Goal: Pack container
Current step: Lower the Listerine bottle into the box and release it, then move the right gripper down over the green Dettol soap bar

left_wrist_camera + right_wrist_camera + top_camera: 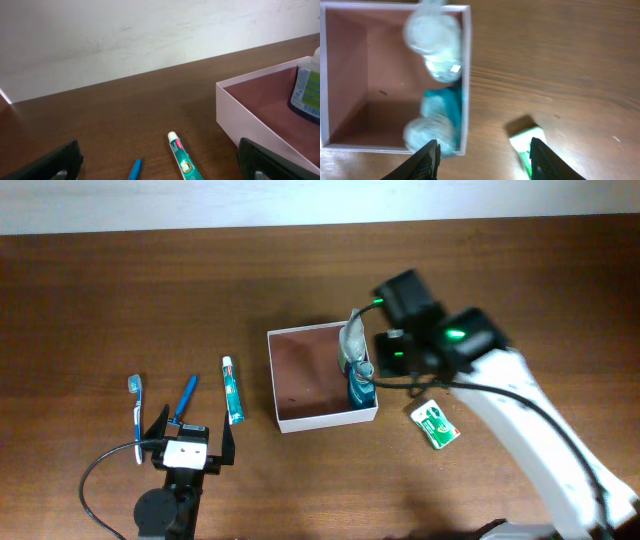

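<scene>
Container [305, 375] on the bench holds a blue bottle [360, 390] at its right wall. Right gripper [484, 156], parted and empty above that wall, should move right and down to the green-and-white packet; left gripper [194, 427] gapes wide, left of the container.

Table [300, 280]: dark brown wood, clear grain, smooth, low satin sheen.
Container [325, 420]: thin white walls, matt; card or plastic, cannot tell. Inner floor reddish-brown, matt, a few dark specks.
Bottle [360, 388], against the container's 3 o'clock wall: teal translucent plastic, glossy, with a printed label.
Clear item [353, 340], at the container's 1 o'clock: see-through, shiny, bright highlights; too blurred to tell more.
Toothpaste tube [232, 390], at 9 o'clock of the container: smooth teal plastic, printed, glossy.
Toothbrush [137, 405], further toward 9 o'clock: blue and white plastic.
Packet [435, 424], at 4 o'clock of the container: green-and-white print, slight gloss.
Left gripper [193, 430]: black plastic, matt.
Right arm shell [540, 430]: white, smooth.
</scene>
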Available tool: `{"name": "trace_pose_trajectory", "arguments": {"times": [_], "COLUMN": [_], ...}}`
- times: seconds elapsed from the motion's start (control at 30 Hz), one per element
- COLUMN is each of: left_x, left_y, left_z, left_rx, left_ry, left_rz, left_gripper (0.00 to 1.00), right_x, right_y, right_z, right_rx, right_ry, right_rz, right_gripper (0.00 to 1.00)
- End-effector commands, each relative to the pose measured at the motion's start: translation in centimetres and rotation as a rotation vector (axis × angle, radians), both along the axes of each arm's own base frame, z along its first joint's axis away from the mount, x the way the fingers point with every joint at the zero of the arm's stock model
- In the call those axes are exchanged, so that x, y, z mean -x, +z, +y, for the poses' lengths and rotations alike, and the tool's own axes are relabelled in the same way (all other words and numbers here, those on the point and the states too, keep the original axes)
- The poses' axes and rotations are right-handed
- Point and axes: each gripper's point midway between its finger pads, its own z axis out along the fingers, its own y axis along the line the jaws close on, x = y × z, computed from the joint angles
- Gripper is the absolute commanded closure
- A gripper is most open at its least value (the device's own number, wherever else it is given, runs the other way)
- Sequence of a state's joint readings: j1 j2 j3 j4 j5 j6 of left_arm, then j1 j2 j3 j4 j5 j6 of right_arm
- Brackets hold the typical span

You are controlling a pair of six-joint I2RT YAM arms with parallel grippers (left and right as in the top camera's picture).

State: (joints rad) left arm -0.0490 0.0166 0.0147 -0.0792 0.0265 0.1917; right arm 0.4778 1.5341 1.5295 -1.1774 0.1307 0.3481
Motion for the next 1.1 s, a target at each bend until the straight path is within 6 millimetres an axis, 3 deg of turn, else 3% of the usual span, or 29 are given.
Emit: {"name": "trace_pose_trajectory", "arguments": {"times": [0.0,0.2,0.27,0.67,0.8,0.9,1.07], "left_x": [0.0,0.0,0.0,0.0,0.0,0.0,0.0], "left_y": [-0.2,-0.2,-0.2,-0.2,-0.2,-0.2,-0.2], "left_z": [0.0,0.0,0.0,0.0,0.0,0.0,0.0], "left_rx": [-0.015,-0.015,-0.015,-0.015,-0.015,-0.015,-0.015], "left_ry": [-0.006,-0.006,-0.006,-0.006,-0.006,-0.006,-0.006], "left_rz": [0.002,0.002,0.002,0.002,0.002,0.002,0.002], "left_gripper": [0.01,0.01,0.01,0.01,0.01,0.01,0.01], "right_x": [0.6,1.9,2.6,5.5,6.2,6.2,6.3], "right_y": [3.2,0.5,-1.9,-10.5,-12.9,-13.9,-14.8], "right_z": [-4.2,-9.3,-10.6,-9.9,-10.1,-10.1,-10.1], "right_rx": [-0.015,0.037,0.048,-0.001,0.007,0.017,0.029], "right_ry": [-0.114,-0.254,-0.293,-0.280,-0.273,-0.235,-0.190], "right_rz": [-0.052,0.075,0.138,0.295,0.310,0.300,0.299], "right_gripper": [0.48,0.47,0.48,0.48,0.30,0.09,0.06]}}
